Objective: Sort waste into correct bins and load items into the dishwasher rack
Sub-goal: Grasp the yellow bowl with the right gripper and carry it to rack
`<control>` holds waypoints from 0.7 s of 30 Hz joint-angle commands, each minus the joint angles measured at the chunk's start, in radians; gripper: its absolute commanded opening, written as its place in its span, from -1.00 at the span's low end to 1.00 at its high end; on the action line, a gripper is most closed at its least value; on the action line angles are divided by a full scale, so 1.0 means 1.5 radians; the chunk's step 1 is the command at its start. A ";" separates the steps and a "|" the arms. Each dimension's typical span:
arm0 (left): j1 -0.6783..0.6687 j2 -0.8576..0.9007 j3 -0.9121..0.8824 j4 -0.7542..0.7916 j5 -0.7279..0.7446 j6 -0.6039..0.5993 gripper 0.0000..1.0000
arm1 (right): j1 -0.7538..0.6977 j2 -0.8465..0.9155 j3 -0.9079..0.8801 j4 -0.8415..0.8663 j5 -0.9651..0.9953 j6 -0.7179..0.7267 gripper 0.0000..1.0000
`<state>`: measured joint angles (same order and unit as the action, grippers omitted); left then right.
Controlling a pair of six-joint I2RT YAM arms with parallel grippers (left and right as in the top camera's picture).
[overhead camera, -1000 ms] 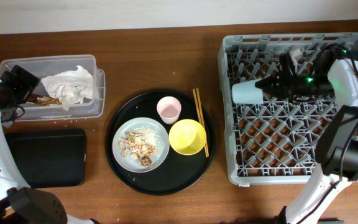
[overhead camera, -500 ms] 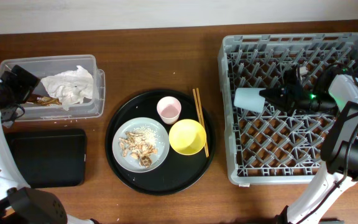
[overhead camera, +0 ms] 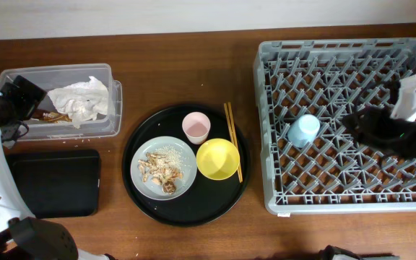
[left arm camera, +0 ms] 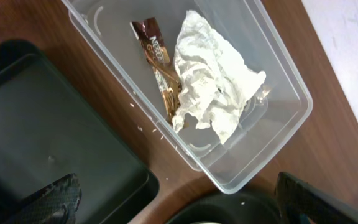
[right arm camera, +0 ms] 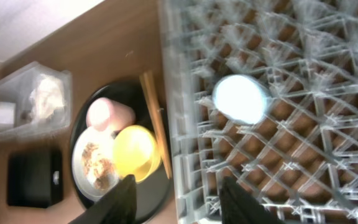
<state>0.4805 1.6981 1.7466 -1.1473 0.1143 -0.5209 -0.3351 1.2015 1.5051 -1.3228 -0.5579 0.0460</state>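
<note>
The right gripper [right arm camera: 178, 183] hangs over the large square light-grey plastic pegged rack [overhead camera: 263, 144] with its fingers apart and nothing between them. The small light-blue cup [right arm camera: 241, 99] sits just ahead of them, lodged among the pegs (mouth-down or not, I cannot tell), where they should stop it rolling. Past the fingers, outside the rack, the round black tray [overhead camera: 208, 202] carries the small pink cup [overhead camera: 196, 127], yellow bowl [overhead camera: 217, 159], pale grey-white round plate [overhead camera: 186, 162] of beige food scraps [overhead camera: 157, 170] and 2 thin wooden chopsticks [overhead camera: 232, 141], all awaiting sorting. The left gripper [left arm camera: 178, 186], fingers likewise spread and empty, hovers over the clear rectangular plastic tub [left arm camera: 294, 81]. The crumpled white paper [left arm camera: 213, 81] and a brown wrapper [left arm camera: 157, 62] lie inside it ahead of the fingers, and the flat black rectangular tray [left arm camera: 48, 137] lies alongside
</note>
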 commanded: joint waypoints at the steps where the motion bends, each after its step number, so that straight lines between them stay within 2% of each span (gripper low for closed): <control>1: 0.005 -0.002 0.004 0.000 -0.005 -0.004 0.98 | 0.218 -0.033 0.000 0.026 0.041 0.042 -0.04; 4: 0.005 -0.002 0.004 0.000 -0.005 -0.004 0.98 | 0.526 0.042 0.000 0.088 0.337 0.226 0.02; 6: 0.005 -0.002 0.004 0.000 -0.005 -0.004 0.98 | 0.629 0.124 0.000 0.130 0.386 0.262 0.03; 8: 0.005 -0.002 0.004 0.000 -0.005 -0.004 0.98 | 0.713 0.276 0.000 0.193 0.391 0.272 0.03; 10: 0.005 -0.002 0.004 0.000 -0.005 -0.004 0.98 | 0.753 0.415 0.000 0.223 0.403 0.272 0.02; 15: 0.005 -0.002 0.004 0.000 -0.005 -0.004 0.98 | 0.786 0.536 0.000 0.249 0.418 0.290 0.01; 17: 0.005 -0.002 0.004 0.000 -0.005 -0.004 0.98 | 0.787 0.545 -0.005 0.264 0.415 0.298 -0.19; 18: 0.005 -0.002 0.004 0.000 -0.005 -0.004 0.98 | 0.788 0.545 -0.010 0.270 0.416 0.306 -0.23; 21: 0.005 -0.002 0.004 0.000 -0.005 -0.004 0.98 | 0.788 0.545 -0.016 0.274 0.413 0.340 -0.56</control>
<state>0.4801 1.6981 1.7466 -1.1484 0.1146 -0.5209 0.8379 2.0079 1.4914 -0.9127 0.0494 0.5049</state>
